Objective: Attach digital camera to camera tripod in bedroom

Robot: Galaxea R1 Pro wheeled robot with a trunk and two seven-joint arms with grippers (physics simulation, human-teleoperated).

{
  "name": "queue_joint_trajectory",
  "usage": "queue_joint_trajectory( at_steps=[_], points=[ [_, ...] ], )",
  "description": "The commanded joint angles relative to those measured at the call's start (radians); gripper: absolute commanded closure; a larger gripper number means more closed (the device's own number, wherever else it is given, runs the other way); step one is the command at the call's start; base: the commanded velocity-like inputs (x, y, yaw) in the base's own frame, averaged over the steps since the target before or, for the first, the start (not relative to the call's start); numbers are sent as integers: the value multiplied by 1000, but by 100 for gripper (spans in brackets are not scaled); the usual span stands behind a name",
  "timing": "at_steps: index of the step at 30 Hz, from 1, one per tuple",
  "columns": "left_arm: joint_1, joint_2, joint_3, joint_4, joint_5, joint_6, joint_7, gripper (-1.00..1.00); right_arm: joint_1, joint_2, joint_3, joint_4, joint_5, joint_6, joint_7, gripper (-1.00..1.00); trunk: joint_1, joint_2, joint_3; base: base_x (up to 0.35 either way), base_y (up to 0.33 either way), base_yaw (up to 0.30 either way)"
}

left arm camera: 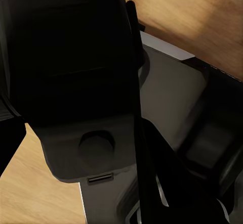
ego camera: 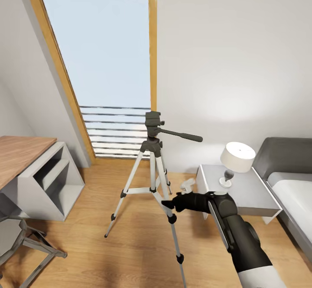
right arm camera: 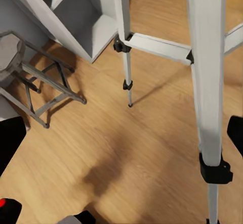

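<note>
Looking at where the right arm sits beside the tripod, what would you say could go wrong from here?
1. The right hand is right against the near leg of the camera tripod; a push could tip it over.
2. The long pan handle juts toward the arm's side, so raising the arm could snag it.
3. The lamp on the bedside table stands close behind the forearm and could be knocked.

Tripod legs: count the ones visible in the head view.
3 on the camera tripod: one slants toward the shelf side, one runs forward beside the right gripper, one stands mostly hidden behind the centre.
</note>
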Motion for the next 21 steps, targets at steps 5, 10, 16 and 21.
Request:
queue_joint_trajectory(
  at_steps=[5,10,16,21],
  points=[
    [-1,-1,-8,0,7,-2,0,100,-1,11,-3,55,15,-24,-19,-100,1,-2,-2,0,0,0],
    [-1,-2,-8,0,7,-2,0,100,-1,13,-3,81,14,-58,-48,-100,1,-2,-2,0,0,0],
    [-1,-2,-8,0,7,-2,0,100,-1,17,-3,136,12,-126,-93,-100,1,-2,-2,0,0,0],
    [-1,-2,-8,0,7,-2,0,100,-1,19,-1,197,9,-193,-127,-100,1,-2,-2,0,0,0]
  ],
)
